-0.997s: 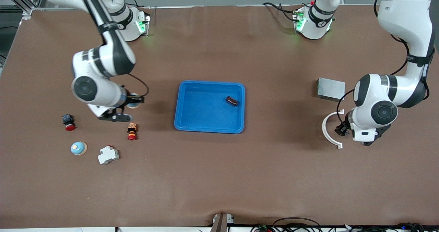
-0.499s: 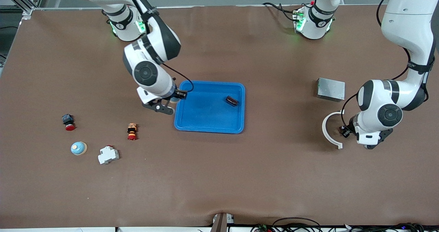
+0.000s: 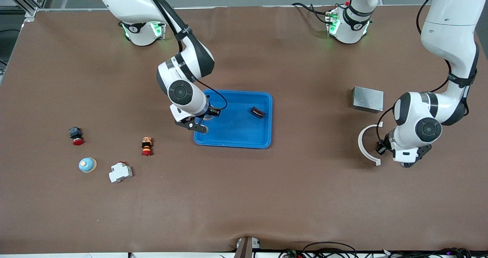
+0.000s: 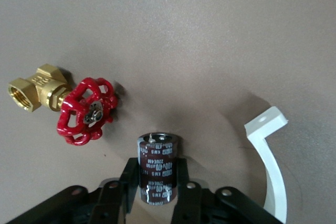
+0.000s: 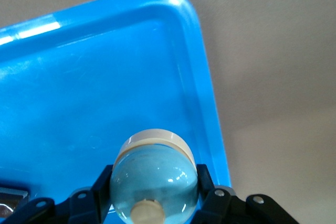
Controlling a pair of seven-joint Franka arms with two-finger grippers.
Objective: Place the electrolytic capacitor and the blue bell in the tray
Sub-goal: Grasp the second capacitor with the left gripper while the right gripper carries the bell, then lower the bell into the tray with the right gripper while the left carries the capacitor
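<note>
The blue tray (image 3: 232,145) lies mid-table with a small dark part (image 3: 257,112) in it. My right gripper (image 3: 207,116) is shut on a pale-blue bell (image 5: 153,179) and holds it over the tray's inside, by the rim (image 5: 202,77) toward the right arm's end. My left gripper (image 3: 381,146) is low over the table near the left arm's end. In the left wrist view it (image 4: 156,174) is shut on a dark-brown electrolytic capacitor (image 4: 156,156), on its side between the fingers. A second blue bell (image 3: 87,164) sits on the table toward the right arm's end.
A white curved piece (image 3: 366,145) lies beside the left gripper, and a brass valve with a red handwheel (image 4: 79,106) near it. A grey metal box (image 3: 367,99) lies farther from the camera. Two red push buttons (image 3: 76,135) (image 3: 146,146) and a white breaker (image 3: 120,172) lie near the second bell.
My right arm has carried its bell from above the small parts to over the tray's end. The left arm has shifted only slightly.
</note>
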